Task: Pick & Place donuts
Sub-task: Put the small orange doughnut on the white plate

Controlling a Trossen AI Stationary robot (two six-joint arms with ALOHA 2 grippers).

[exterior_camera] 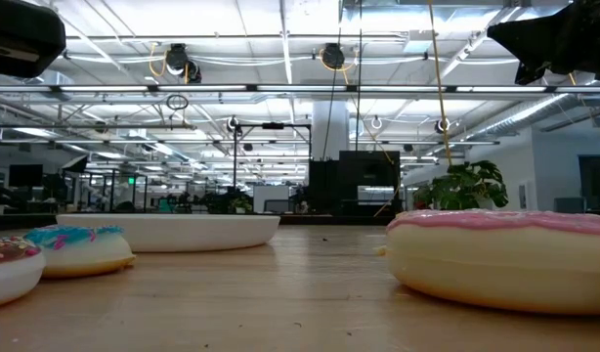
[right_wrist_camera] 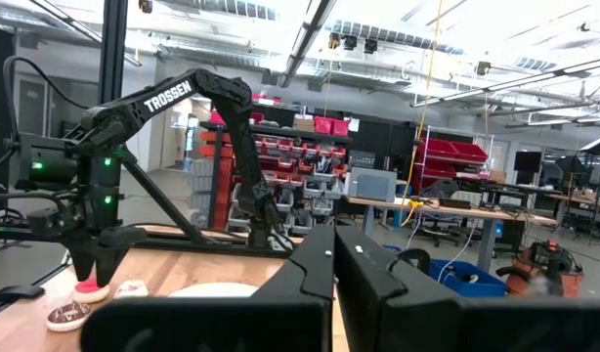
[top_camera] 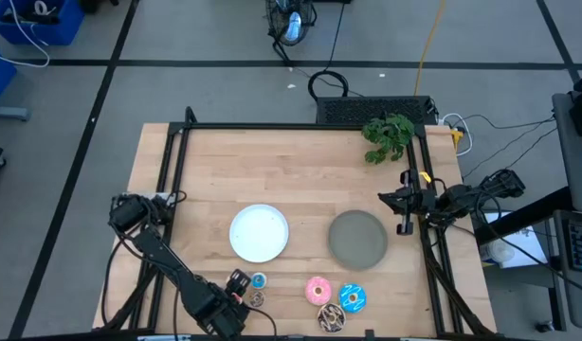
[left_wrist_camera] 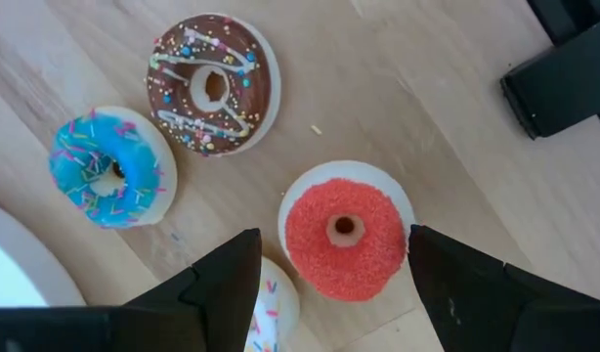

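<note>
My left gripper (left_wrist_camera: 334, 233) is open near the table's near edge (top_camera: 238, 285), pointing down. Its fingers stand on either side of the tiny red donut (left_wrist_camera: 344, 240), which lies flat on the wood. The tiny blue donut (left_wrist_camera: 108, 167) and the tiny brown donut (left_wrist_camera: 212, 83) lie just beyond. The pink-white donut (left_wrist_camera: 278, 311) is half hidden by one finger. The larger pink (top_camera: 318, 290), blue sprinkled (top_camera: 353, 297) and brown (top_camera: 332, 317) donuts lie to the right. My right gripper (top_camera: 403, 205) waits shut at the table's right side.
A white plate (top_camera: 260, 233) and a grey plate (top_camera: 357, 239) sit side by side mid-table, beyond the donuts. A green plant (top_camera: 388, 135) lies at the far right corner. A black frame (top_camera: 300, 126) borders the table. Bare wood lies across the far half.
</note>
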